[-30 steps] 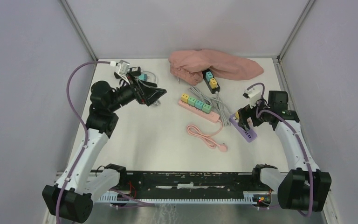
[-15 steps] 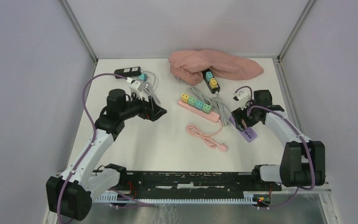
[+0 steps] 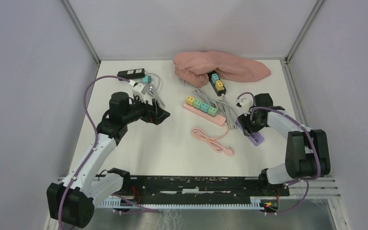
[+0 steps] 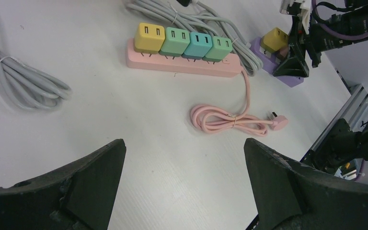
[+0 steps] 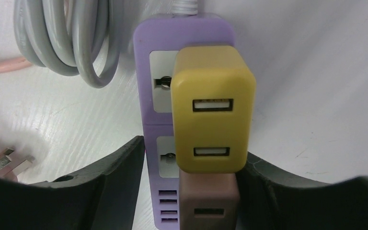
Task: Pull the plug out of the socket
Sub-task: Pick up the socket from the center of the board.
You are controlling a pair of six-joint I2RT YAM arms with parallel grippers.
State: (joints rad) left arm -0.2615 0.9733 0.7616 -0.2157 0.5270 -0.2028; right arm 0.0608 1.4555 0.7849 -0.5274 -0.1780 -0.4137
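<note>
I have the brown plug [image 5: 213,108] seated in the purple power strip [image 5: 159,72], whose long axis runs straight away from my right gripper [image 5: 192,153]. Its jaws straddle the plug, part open, not yet pinching. The left gripper [image 4: 184,148], jaws wide, is well apart from the strip.

The white counter [image 3: 172,158] carries a rumpled pink cloth [image 3: 230,66] at its far edge, with a black power strip [image 3: 218,89] poking out from under the cloth's near side. A pink power strip [image 4: 182,67] lies at the middle beside grey cables [image 3: 226,111], its pink cord [image 4: 225,122] coiled nearer the arms. A purple power strip [image 5: 182,28] lies to the right, and a second black strip [image 3: 129,73] with another grey cable bundle [image 4: 24,81] lies at the far left.
</note>
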